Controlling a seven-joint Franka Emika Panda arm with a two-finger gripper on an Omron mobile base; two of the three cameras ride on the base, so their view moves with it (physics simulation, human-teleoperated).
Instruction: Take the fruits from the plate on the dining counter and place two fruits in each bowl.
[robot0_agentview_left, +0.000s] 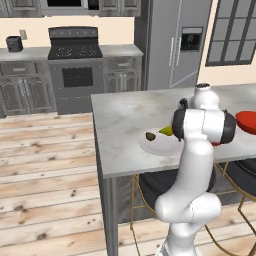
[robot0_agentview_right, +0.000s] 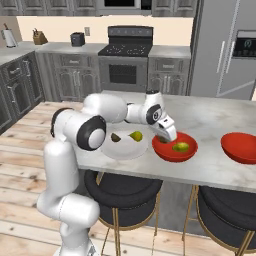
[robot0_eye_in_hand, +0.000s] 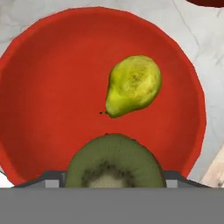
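My gripper hangs over the near red bowl on the dining counter, shut on a brown-olive fruit whose green cut face looks at the hand camera. Inside that bowl lies one yellow-green pear, also visible as the pear in the right base view. The white plate to the bowl's left holds a dark rounded fruit and a second pear. The other red bowl stands further right with nothing showing in it.
Two black round stools with gold legs stand under the counter's near edge. A stove and grey cabinets line the back wall, with a fridge to the right. Wooden floor lies left of the counter.
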